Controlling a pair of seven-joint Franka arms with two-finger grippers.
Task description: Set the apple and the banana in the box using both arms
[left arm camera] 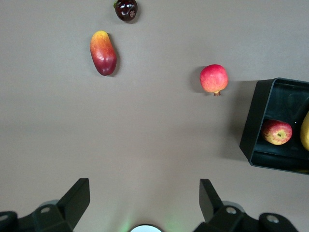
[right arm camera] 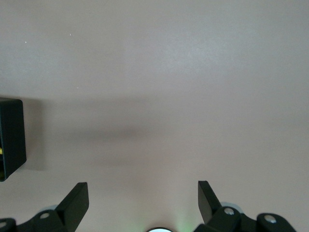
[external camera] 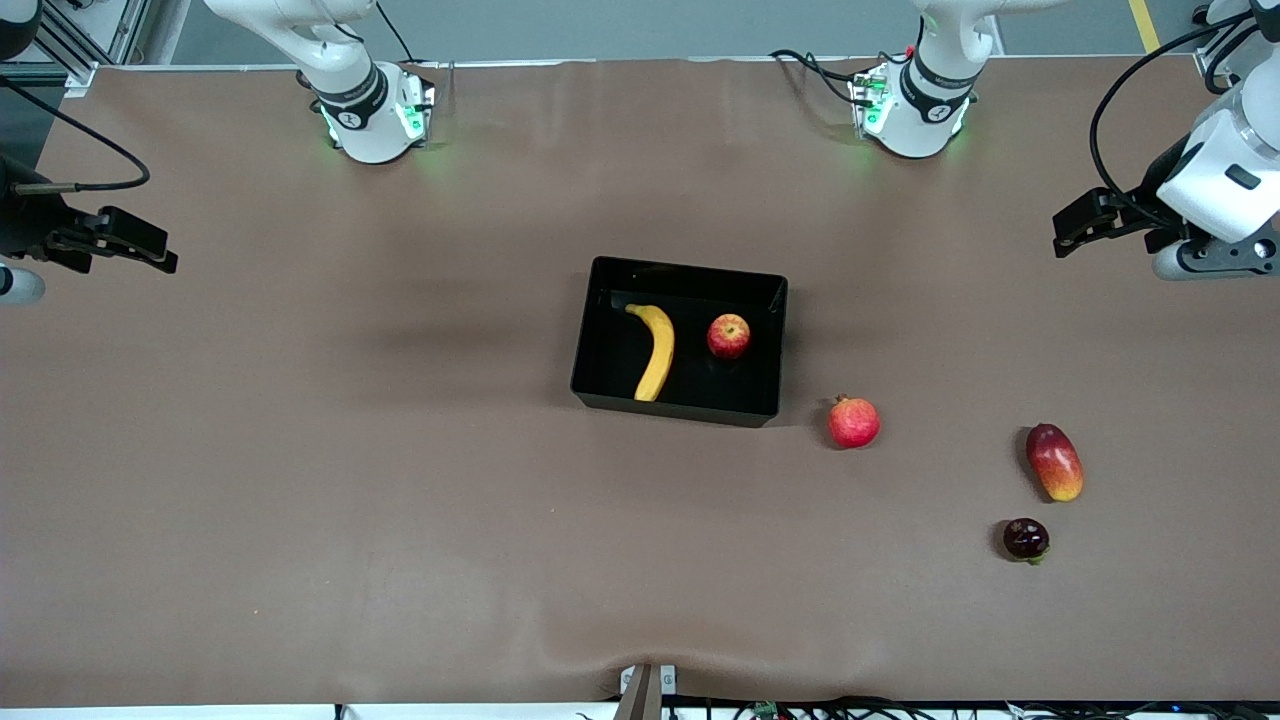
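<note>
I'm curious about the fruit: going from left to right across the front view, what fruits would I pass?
banana → apple → pomegranate → small dark fruit → mango

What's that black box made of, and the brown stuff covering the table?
The box looks like glossy black plastic: its thin walls and floor catch reflections. The table cover seems a matte brown sheet, perhaps vinyl or cloth, and it lies flat and smooth.

place: robotics lab | evidence: two bench-mounted arms [external camera: 350, 90], cables, brown-covered table [external camera: 300, 450]
</note>
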